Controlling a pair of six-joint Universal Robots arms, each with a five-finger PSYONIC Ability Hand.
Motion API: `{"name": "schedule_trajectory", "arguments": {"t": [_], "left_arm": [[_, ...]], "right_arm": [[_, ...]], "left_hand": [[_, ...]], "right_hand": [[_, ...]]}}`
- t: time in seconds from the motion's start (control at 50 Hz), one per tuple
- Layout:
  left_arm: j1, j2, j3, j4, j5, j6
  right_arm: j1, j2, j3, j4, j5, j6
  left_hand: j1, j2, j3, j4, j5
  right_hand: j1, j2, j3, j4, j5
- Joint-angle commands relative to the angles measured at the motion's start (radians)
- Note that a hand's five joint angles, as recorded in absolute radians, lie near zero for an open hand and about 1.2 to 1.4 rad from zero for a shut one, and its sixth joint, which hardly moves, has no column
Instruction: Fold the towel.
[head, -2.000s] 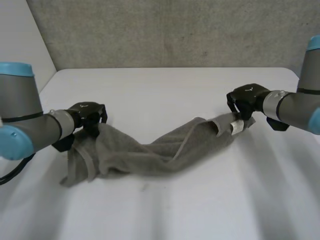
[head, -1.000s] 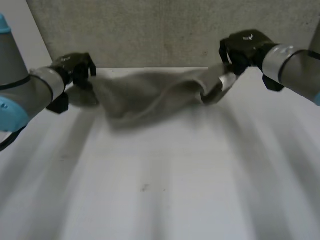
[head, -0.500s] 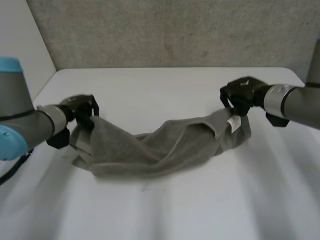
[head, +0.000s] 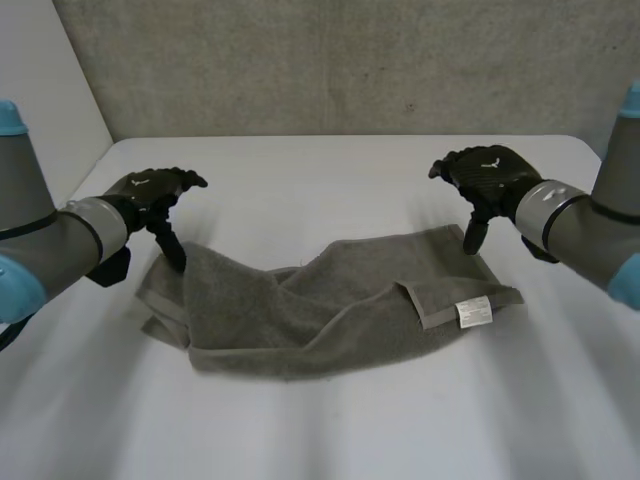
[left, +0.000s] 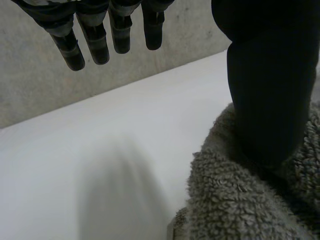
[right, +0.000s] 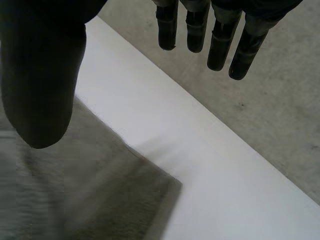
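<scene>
Crosswise on the white table (head: 320, 165) we see the rumpled grey towel (head: 320, 315), its long axis running from our left hand (head: 150, 190), thumb touching one far corner, to our right hand (head: 485, 175) above the other, both spread and holding nothing.

The crumpled grey terry towel (head: 300, 310) is a plain mid-grey, with a flatter hem band in the same grey. Right of the frame's centre, it carries a small white sewn-in label (head: 473, 312) with faint dark print. The left robot hand (head: 150, 190) and right robot hand (head: 485, 175) are matt black. The smooth white surface (head: 330, 180) is unpatterned. Across the upper frame, the speckled grey concrete wall (head: 350, 60) is mottled. The left arm (head: 60, 250) and right arm (head: 590, 240) are grey with light-blue caps.
</scene>
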Motion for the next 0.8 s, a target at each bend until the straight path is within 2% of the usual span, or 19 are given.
{"name": "schedule_trajectory", "arguments": {"t": [0.02,0.16,0.28,0.32,0.44,0.48,0.64,0.8], "left_arm": [[-0.006,0.136,-0.194,0.053,0.001,0.006],[-0.023,0.234,-0.346,0.11,-0.005,0.009],[-0.023,0.266,-0.396,0.136,-0.005,0.009],[-0.023,0.275,-0.416,0.148,-0.005,0.009],[-0.012,0.278,-0.433,0.156,-0.004,0.009],[-0.009,0.278,-0.436,0.159,-0.004,0.009],[-0.006,0.278,-0.435,0.159,-0.004,0.009],[-0.005,0.28,-0.436,0.161,-0.002,0.009]], "right_arm": [[0.103,-0.043,0.168,-0.028,0.068,0.076],[0.193,-0.045,0.26,-0.125,0.131,0.208],[0.248,-0.003,0.257,-0.189,0.199,0.21],[0.265,0.035,0.24,-0.218,0.243,0.191],[0.282,0.115,0.203,-0.236,0.283,0.127],[0.284,0.142,0.196,-0.243,0.311,0.075],[0.258,0.116,0.24,-0.32,0.391,0.001],[0.233,0.024,0.302,-0.337,0.385,-0.007]], "left_hand": [[0.02,0.032,0.029,0.028,0.012],[0.02,0.032,0.029,0.028,0.012],[0.02,0.032,0.029,0.028,0.012],[0.018,0.029,0.026,0.025,0.009],[0.018,0.029,0.026,0.025,0.009],[0.018,0.029,0.026,0.025,0.009],[0.018,0.029,0.026,0.025,0.009],[0.02,0.032,0.029,0.028,0.012]], "right_hand": [[-0.056,-0.085,-0.074,-0.088,-0.063],[-0.056,-0.085,-0.074,-0.088,-0.063],[-0.056,-0.085,-0.074,-0.088,-0.063],[-0.041,-0.07,-0.058,-0.073,-0.047],[0.042,0.013,0.025,0.01,0.035],[0.208,0.18,0.191,0.176,0.202],[0.479,0.45,0.462,0.447,0.472],[0.485,0.456,0.468,0.453,0.479]]}}
